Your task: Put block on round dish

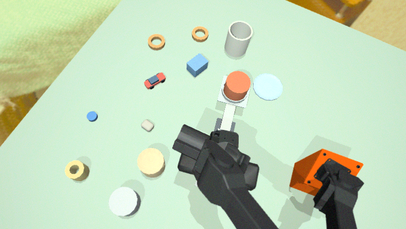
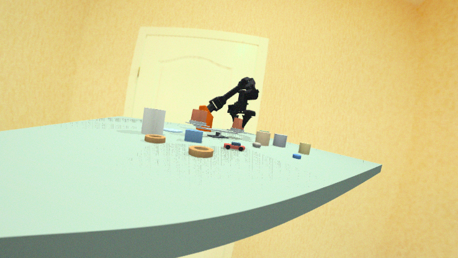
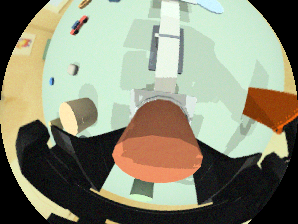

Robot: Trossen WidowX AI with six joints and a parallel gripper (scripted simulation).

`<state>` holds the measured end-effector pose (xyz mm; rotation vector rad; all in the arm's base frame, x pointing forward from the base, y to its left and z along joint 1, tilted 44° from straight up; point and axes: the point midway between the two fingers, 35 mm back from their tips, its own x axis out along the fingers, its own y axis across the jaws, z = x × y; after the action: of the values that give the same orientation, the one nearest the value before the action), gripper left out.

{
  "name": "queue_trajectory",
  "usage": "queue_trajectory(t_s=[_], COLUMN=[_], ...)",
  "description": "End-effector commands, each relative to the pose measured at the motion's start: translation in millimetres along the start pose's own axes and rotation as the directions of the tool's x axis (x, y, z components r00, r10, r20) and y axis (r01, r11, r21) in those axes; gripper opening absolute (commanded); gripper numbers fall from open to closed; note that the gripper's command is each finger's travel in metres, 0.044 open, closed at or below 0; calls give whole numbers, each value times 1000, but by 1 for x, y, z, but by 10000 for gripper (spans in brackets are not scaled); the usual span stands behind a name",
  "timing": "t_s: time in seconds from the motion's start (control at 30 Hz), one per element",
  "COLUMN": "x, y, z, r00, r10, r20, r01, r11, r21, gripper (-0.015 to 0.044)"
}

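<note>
Two identical orange-brown cups stand upside down on the ends of a small white balance. The far cup stands on its pan beside the pale blue round dish. The near cup sits on the near pan; in the top view my arm hides it. My gripper is down around this near cup and shut on its sides. No block shows under either cup.
A grey open tube, a blue block, a red toy car and two orange rings lie beyond the balance. A pebble, tan and white cylinders lie to the left. The orange arm base is at the right.
</note>
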<state>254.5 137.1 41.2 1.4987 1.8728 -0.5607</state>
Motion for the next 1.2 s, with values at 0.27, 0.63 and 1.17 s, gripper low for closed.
queue_trajectory(t_s=[0.27, 0.63, 1.17], x=[-18, -32, -52], y=[5, 5, 5], z=[2, 3, 3], r00=[1000, 1000, 1000], r10=[15, 14, 14], r20=[13, 15, 16], r01=[-15, -14, -14], r11=[1000, 1000, 1000], r21=[-7, -7, -6], gripper=[0, 0, 0])
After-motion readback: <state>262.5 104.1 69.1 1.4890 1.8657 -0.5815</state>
